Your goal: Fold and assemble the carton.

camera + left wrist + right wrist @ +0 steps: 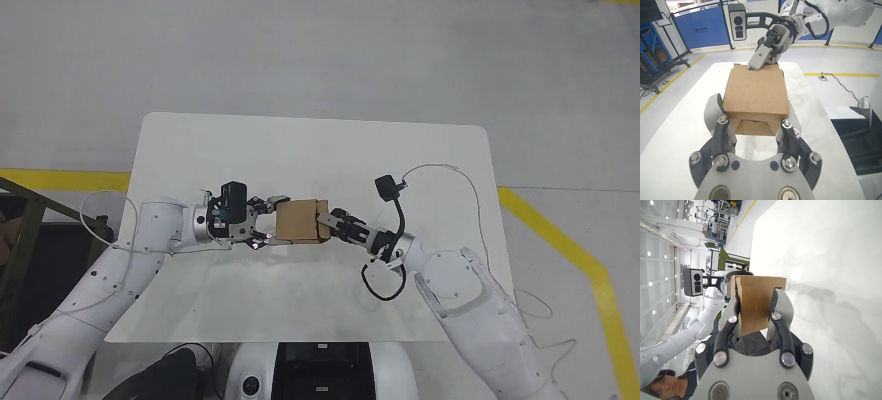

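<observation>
White table (pixel 300 140), centre frame: likely light, crushable carton (pixel 300 220) clamped at one end by left gripper (pixel 268 223), right gripper (pixel 331 221) part open at the other; grip stiff edges.

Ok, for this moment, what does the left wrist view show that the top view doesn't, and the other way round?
Left wrist view: the brown cardboard carton close up, its near end open with a flap visible inside, the left tool gripping it at both sides, and a finger of the right tool at the notch in its far top edge. Top view: the white rounded table in full outline, with both arms meeting mid-table. Both: the carton between the two tools.
</observation>
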`<state>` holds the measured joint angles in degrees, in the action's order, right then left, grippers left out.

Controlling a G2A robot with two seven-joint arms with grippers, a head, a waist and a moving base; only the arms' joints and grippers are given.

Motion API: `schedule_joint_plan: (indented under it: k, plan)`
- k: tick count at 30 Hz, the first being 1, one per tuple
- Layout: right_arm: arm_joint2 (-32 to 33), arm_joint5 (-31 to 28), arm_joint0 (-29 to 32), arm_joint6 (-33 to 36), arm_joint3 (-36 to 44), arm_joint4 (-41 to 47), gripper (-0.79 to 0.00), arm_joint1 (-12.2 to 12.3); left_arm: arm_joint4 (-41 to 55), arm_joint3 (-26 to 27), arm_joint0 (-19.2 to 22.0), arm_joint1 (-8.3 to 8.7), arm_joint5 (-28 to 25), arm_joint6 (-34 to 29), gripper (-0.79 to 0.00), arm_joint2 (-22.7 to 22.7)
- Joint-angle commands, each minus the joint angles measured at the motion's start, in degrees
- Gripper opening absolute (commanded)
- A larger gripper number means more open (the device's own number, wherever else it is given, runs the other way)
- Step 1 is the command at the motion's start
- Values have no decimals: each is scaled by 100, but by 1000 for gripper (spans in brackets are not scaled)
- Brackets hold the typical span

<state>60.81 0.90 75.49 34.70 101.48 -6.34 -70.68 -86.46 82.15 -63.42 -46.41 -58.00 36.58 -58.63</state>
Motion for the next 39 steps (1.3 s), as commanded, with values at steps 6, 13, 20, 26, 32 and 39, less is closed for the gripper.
schedule_joint_plan:
  k: [6,13,20,26,32,39]
  plan:
    - [50,-10,97,-134,85,-18,-471,12,-18,12,-2,0,0,-11,-419,-6]
    - [68,0,137,-152,156,-40,-465,23,-6,-10,5,-3,0,-36,-419,1]
    - [98,16,205,-193,266,-29,-468,34,5,-19,20,-7,0,-46,-419,13]
    - [163,-37,345,-423,349,158,-465,32,38,-36,41,-14,0,-59,-422,9]
    - [188,-142,539,-720,368,653,-468,6,50,-45,50,-25,0,-84,-422,1]
    - [210,-120,694,-948,393,684,-523,4,63,-49,52,-35,0,-90,-422,1]
